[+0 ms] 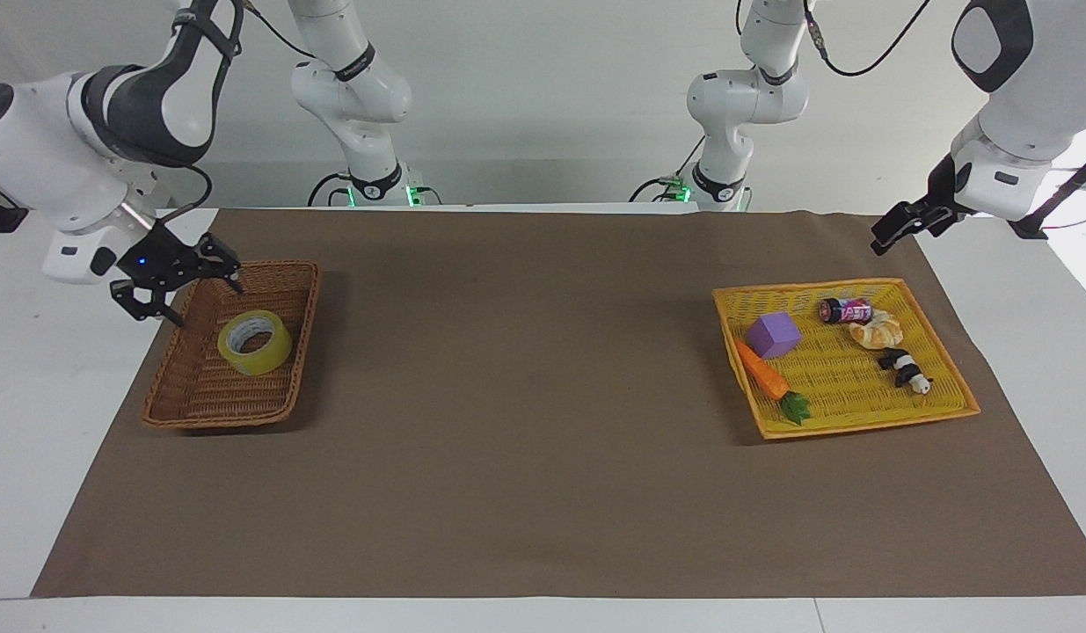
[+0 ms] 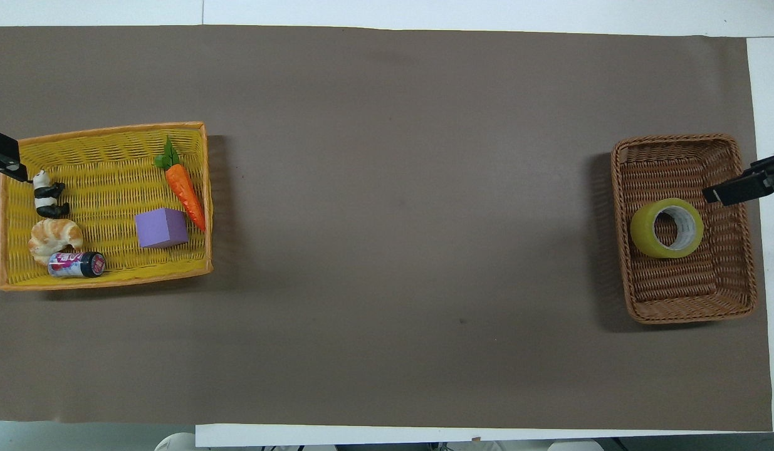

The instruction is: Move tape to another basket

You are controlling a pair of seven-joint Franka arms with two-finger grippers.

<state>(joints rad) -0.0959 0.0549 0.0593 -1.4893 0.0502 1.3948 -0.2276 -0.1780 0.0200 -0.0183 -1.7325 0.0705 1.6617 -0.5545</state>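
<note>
Tape (image 1: 255,342) — wide roll of translucent yellow packing tape with whitish core — lay tilted inside the rectangular brown woven wicker basket (image 1: 210,406), at the right arm's end of the brown table mat (image 1: 525,440).

Nearest the robots: left gripper (image 1: 894,230), fingers spread, empty, hanging in wait over the mat's edge at two o'clock in the facing view.

Next: right gripper (image 1: 193,290), fingers spread, empty, over the basket's rim at ten o'clock from the roll, apart from it.

Farther: flat yellow woven tray (image 1: 947,400), holding purple cube (image 1: 773,335), toy carrot (image 1: 762,374), panda figure (image 1: 903,369), croissant (image 1: 878,331), small can (image 1: 844,309).
</note>
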